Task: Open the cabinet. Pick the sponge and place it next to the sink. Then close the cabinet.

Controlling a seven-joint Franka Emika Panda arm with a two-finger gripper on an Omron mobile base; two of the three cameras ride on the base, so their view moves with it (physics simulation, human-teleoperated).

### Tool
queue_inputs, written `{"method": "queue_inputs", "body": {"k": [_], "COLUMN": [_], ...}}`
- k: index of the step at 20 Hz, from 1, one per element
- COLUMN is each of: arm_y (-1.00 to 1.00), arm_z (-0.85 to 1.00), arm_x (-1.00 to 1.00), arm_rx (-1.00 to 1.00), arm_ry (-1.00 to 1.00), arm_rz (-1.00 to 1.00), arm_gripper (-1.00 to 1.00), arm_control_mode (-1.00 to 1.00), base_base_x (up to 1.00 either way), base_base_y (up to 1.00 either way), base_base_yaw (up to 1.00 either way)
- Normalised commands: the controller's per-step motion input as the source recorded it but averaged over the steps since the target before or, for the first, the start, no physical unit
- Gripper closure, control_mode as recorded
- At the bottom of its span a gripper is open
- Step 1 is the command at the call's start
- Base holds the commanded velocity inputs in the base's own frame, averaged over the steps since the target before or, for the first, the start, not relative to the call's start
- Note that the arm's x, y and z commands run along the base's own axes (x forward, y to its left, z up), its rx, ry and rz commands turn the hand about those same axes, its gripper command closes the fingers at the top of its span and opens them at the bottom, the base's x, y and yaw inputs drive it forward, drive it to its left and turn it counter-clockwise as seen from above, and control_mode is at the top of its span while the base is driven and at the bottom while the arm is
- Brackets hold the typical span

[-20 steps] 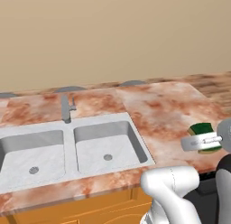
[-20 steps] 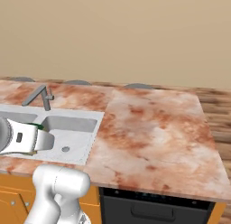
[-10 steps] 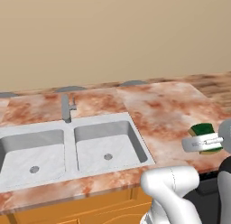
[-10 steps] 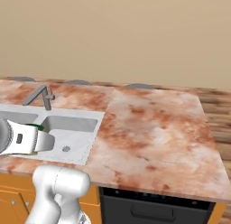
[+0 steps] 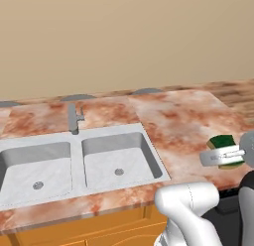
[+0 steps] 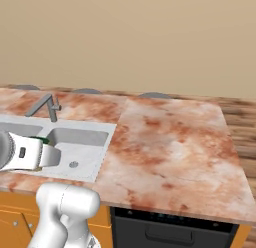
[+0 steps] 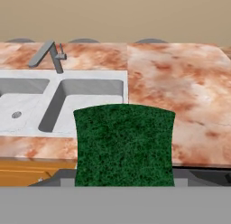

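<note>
Gripper [image 5: 224, 155] clasps the sponge [image 5: 222, 142] between part-open jaws, aloft near the counter's [image 5: 188, 116] front edge, right of the sink [image 5: 79, 163]; lower it flat onto bare marble beside the basin before releasing

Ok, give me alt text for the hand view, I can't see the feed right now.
A dark green sponge fills the lower centre, close to the camera. Behind it lies a mottled reddish stone counter, with a white double sink and grey faucet at left and a beige wall beyond.
</note>
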Motion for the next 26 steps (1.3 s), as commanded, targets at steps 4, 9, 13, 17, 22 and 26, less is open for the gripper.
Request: {"method": "queue_inputs", "body": {"k": [4, 9, 13, 17, 22, 26], "arm_y": [-0.41, -0.45, -0.18, 0.00, 0.12, 0.00], "arm_z": [-0.01, 0.00, -0.02, -0.07, -0.58, -0.99], "arm_x": [0.94, 1.00, 1.00, 0.85, 0.55, 0.62], "arm_rx": [-0.02, -0.05, -0.07, -0.05, 0.00, 0.05], "arm_ry": [0.04, 0.16, 0.14, 0.12, 0.09, 0.15], "arm_rz": [0.00, -0.01, 0.00, -0.03, 0.00, 0.00], "arm_gripper": [1.00, 1.00, 1.00, 1.00, 1.00, 1.00], "arm_control_mode": [-1.00, -1.00, -1.00, -1.00, -1.00, -1.00], "base_base_x": [0.00, 0.00, 0.00, 0.00, 0.00, 0.00], "base_base_y": [0.00, 0.00, 0.00, 0.00, 0.00, 0.00], "base_base_yaw": [0.00, 0.00, 0.00, 0.00, 0.00, 0.00]}}
